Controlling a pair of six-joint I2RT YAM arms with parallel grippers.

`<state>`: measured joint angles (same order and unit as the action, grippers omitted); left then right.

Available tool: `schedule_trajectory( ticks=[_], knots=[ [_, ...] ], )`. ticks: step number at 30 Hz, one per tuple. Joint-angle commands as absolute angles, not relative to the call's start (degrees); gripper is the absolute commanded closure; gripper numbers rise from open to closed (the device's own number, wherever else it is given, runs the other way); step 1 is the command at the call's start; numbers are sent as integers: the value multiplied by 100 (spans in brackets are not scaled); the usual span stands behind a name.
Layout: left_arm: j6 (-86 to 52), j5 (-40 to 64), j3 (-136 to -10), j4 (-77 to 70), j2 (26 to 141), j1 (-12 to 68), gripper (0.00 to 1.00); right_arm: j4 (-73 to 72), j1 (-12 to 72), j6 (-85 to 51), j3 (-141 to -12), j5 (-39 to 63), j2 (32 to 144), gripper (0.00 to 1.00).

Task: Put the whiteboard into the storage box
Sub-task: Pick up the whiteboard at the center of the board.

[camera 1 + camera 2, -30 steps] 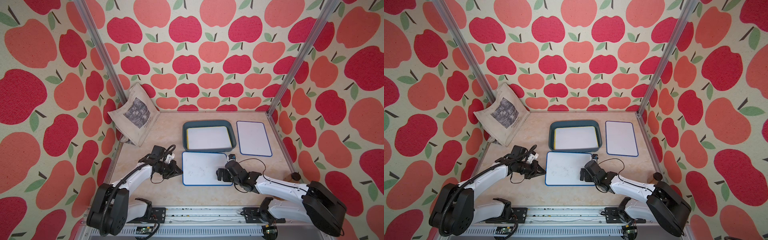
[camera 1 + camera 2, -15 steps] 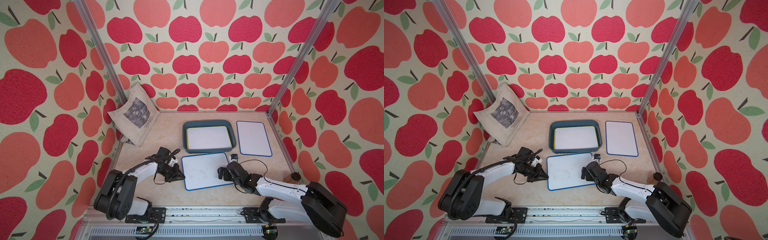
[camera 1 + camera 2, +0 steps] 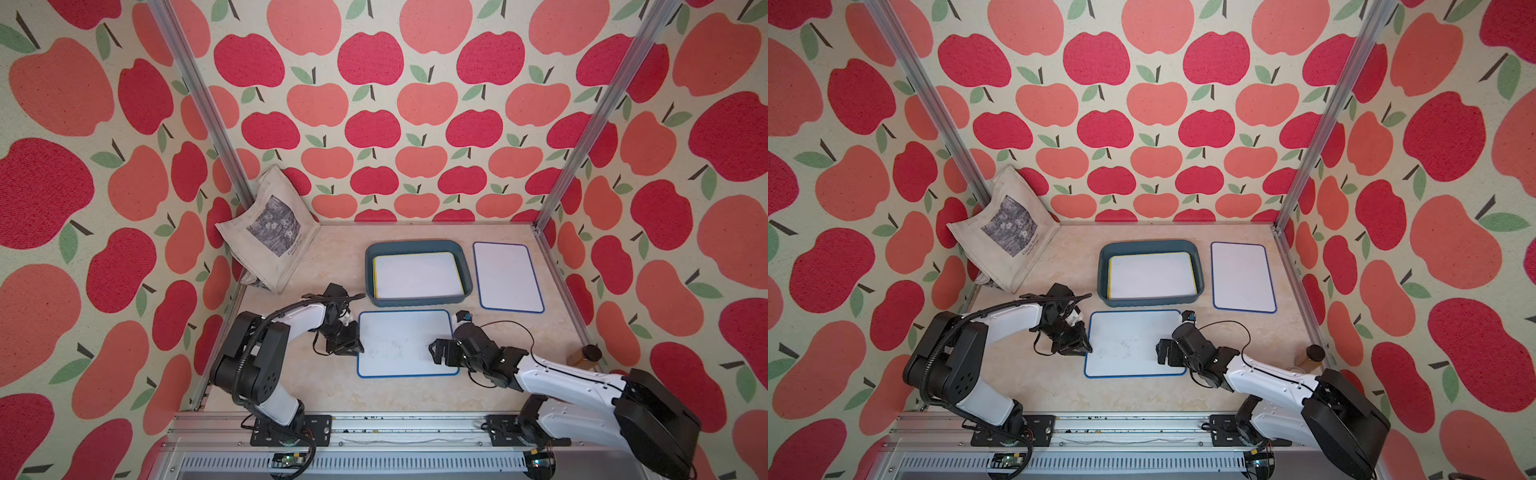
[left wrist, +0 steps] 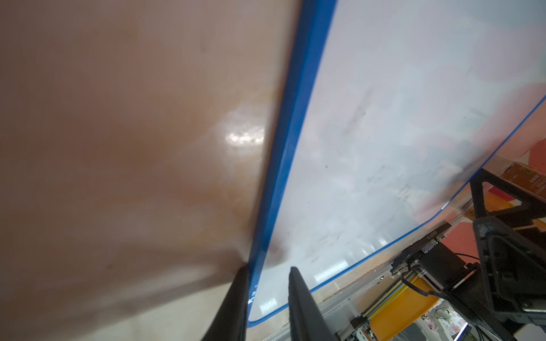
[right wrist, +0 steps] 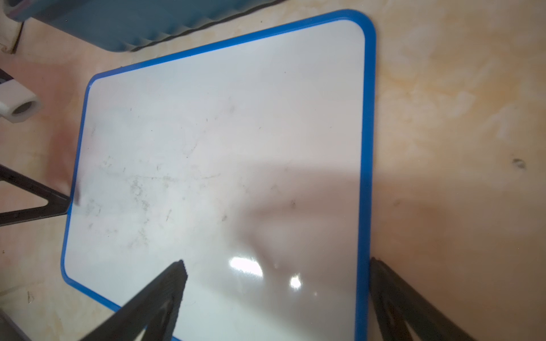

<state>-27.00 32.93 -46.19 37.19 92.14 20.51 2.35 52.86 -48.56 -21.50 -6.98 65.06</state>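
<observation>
A blue-rimmed whiteboard lies flat on the table in front of the storage box, a dark teal tray that holds a yellow-rimmed whiteboard. My left gripper is at the front board's left edge, its jaws slightly open astride the blue rim. One finger lies against the rim and the other stands off the white face. My right gripper is wide open at the right edge, one finger above the board and one beyond it.
Another blue-rimmed whiteboard lies flat to the right of the tray. A beige tote bag leans in the back left corner. A brown bottle with a black cap stands at the table's right edge.
The front whiteboard, skewed half a second ago, now lies square to the tray. My left gripper's jaws have opened slightly at its left edge. The right gripper stayed wide open.
</observation>
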Motion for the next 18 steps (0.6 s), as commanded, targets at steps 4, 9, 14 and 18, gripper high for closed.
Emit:
schedule_trajectory(
  ticks=[4,9,14,18],
  knots=[
    [-2552,2932,-4737,3801,9493,2398,57,1310,5599,-5084,-2300,833,6393,1],
    [-2653,2033,-4862,4361,9110,2516,51,1529,5590,-4951,-2411,741,6376,1],
    [-2760,1621,-4781,4643,8909,2615,49,1563,5555,-4869,-2454,714,6533,1],
    [-2942,1397,-4500,4606,8708,2654,47,1595,5515,-4812,-2456,678,6587,1]
  ],
)
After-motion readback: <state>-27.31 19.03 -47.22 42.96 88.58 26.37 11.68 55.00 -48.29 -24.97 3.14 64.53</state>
